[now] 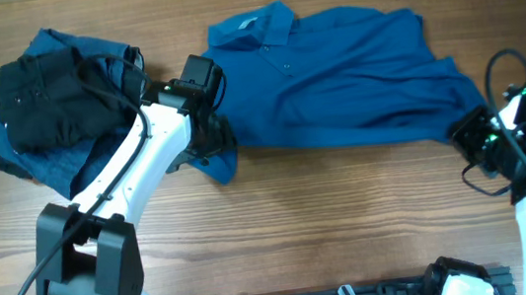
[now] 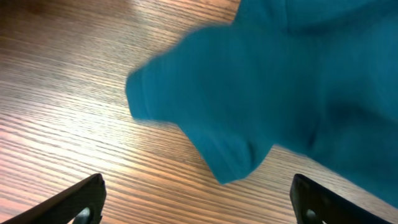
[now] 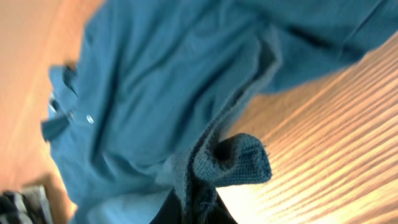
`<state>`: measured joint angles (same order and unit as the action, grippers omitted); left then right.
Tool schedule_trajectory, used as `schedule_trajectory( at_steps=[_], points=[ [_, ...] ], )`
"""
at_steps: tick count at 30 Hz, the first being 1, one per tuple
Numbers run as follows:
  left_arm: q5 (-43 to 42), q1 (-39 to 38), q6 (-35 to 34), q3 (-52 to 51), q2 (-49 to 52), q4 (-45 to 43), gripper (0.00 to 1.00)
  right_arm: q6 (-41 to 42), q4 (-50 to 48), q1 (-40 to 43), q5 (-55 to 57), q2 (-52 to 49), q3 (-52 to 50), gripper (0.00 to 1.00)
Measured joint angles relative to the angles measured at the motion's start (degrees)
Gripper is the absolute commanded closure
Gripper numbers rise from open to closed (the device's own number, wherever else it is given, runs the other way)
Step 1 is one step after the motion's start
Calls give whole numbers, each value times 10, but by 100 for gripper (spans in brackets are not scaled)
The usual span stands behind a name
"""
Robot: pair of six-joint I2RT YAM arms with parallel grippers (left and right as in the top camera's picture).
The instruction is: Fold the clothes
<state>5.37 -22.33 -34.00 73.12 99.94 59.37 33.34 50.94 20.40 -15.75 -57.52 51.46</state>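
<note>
Wood-grain table (image 1: 330,214) is seen beneath everything. The medium-blue polo shirt (image 1: 334,70) is spread on it, collar at the far side. Left of the shirt, a black garment (image 1: 39,98) is heaped on darker blue ones (image 1: 52,167). Over the shirt's left-side sleeve, the left gripper (image 2: 198,190) is held wide open, nothing gripped. At the shirt's right hem corner, fabric is pinched in the closed right gripper (image 3: 189,211).
</note>
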Motion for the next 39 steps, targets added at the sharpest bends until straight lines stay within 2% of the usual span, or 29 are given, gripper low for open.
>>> schedule_trajectory(
  at_steps=[7,16,19,24,25,31,32,33,34,39],
  points=[
    [-26,0,-3,0,0,0,0,0,23,42,66,-10,143,96],
    [-49,0,-2,-1,0,-2,0,4,45,71,155,-28,165,96],
    [-62,-2,-3,-23,0,-59,4,5,47,71,162,-30,165,96],
    [-116,-9,-7,-110,3,-260,34,5,43,71,160,-30,165,96],
    [-126,-9,-10,-120,4,-277,41,5,43,71,158,-30,165,96],
    [-169,-10,-10,-131,43,-347,64,5,43,71,147,-30,165,96],
    [-175,-10,-11,-132,55,-353,74,5,43,71,147,-30,165,96],
    [-182,-11,-12,-131,64,-357,89,5,43,71,147,-30,165,96],
    [-189,-12,-11,-131,66,-368,96,5,43,71,147,-30,165,96],
    [-207,-19,-12,-131,77,-365,96,5,43,71,147,-30,165,96]
  ],
)
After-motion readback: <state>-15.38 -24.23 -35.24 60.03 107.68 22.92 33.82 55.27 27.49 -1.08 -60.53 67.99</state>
